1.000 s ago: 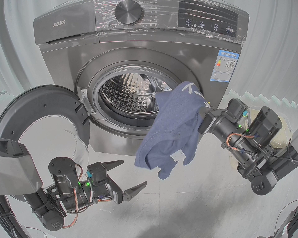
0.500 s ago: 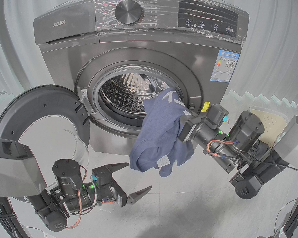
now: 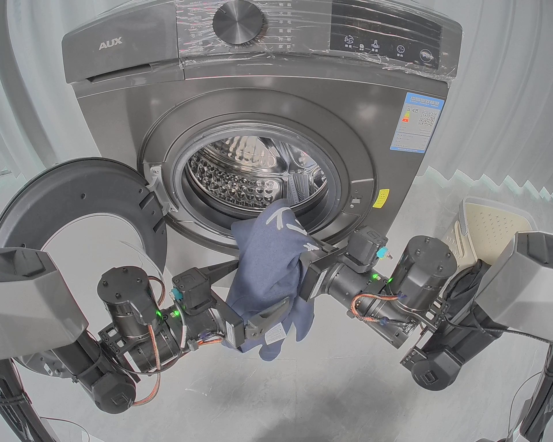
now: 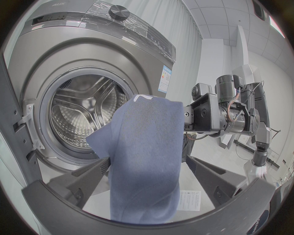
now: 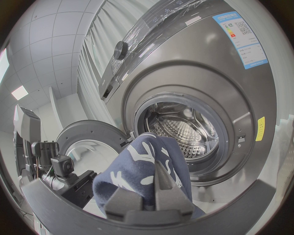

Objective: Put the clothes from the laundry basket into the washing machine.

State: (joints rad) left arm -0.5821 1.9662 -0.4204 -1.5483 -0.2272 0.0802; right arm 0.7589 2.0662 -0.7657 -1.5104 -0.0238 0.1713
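One soft, matte blue garment [image 3: 265, 259] with white printed marks and a small white tag hangs in loose folds from the right gripper [image 3: 302, 256], whose two dark, wedge-shaped fingers [image 5: 163, 180] are pinched tight on its top edge. It drapes just in front of the lower rim of the washer [image 3: 115, 115] opening, outside the drum [image 3: 247, 167] and off the pale, smooth floor [image 3: 345, 391]. The one washer is brushed grey metal with a round dial [image 3: 238, 21], crinkled clear film [image 3: 345, 34] over its panel and one blue-and-white label [image 3: 416, 122]. The shiny steel drum is ribbed and perforated. Its single round door [image 3: 75, 190], a dark ring around a clear bowl, stands swung open on the left. The left gripper [image 3: 262, 283] has its two fingers spread wide, one on either side of the garment's lower half. I cannot tell whether they touch the cloth. One cream basket [image 3: 492, 224] of perforated plastic stands at the right, beside the washer. Compared with a second ago, the right arm has carried the garment leftward and lower, from the right side of the opening to below its rim. The left gripper has moved a little sideways to bracket the cloth. More of the basket shows now.
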